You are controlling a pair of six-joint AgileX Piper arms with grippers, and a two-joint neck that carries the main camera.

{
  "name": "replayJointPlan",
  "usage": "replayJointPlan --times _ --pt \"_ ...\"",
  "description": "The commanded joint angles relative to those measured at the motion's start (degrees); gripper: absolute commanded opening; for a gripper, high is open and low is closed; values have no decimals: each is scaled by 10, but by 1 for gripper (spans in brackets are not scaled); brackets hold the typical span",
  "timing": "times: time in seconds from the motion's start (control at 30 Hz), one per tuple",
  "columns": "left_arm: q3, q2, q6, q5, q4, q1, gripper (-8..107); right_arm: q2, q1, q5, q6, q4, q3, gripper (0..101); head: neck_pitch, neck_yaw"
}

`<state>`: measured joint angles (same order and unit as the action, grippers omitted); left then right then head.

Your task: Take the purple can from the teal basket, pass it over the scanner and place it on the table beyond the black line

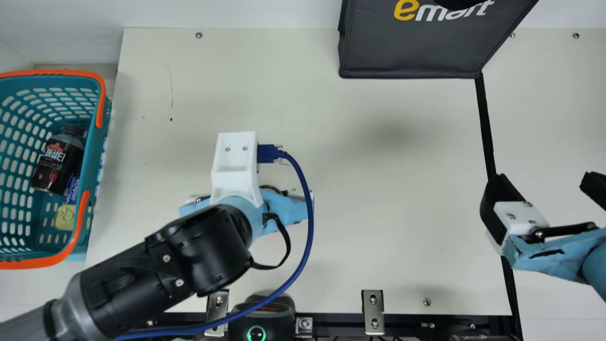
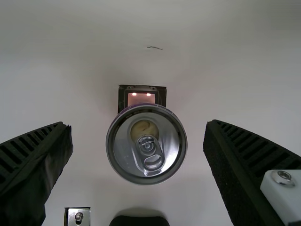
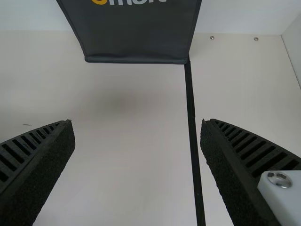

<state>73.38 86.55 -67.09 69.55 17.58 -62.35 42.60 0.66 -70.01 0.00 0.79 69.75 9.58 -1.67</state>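
In the main view my left gripper (image 1: 286,210) hangs over the left-middle of the table, its fingertips hidden below it. The left wrist view shows the left gripper (image 2: 139,124) open around the upright can (image 2: 169,127), with a gap on both sides; the can's silver lid and a trace of purple side show. Its edge overlaps the small lit scanner window (image 2: 142,98). My right gripper (image 1: 544,182) is open above the black line (image 1: 485,123); in the right wrist view, nothing is between the fingers of the right gripper (image 3: 136,123). The teal basket (image 1: 90,161) stands at the far left.
A dark bottle (image 1: 57,163) and small packs lie in the basket. A dark grey bag (image 1: 412,47) stands at the back, beside the black line's far end. A dark device with a green ring (image 1: 260,319) and metal brackets (image 1: 373,310) sit along the front edge.
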Motion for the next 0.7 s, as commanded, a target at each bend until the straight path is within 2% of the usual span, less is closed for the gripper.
replayJointPlan --times 0.0,0.4,0.67 --pt "-2 2 -1 -2 -1 -1 90 0 0 0 0 0 0 95 -17 1" --pt "-15 17 7 -14 -3 -3 90 0 0 0 0 0 0 95 -17 1" --pt "-17 22 19 -21 -6 -3 37 0 0 0 0 0 0 95 -17 1"
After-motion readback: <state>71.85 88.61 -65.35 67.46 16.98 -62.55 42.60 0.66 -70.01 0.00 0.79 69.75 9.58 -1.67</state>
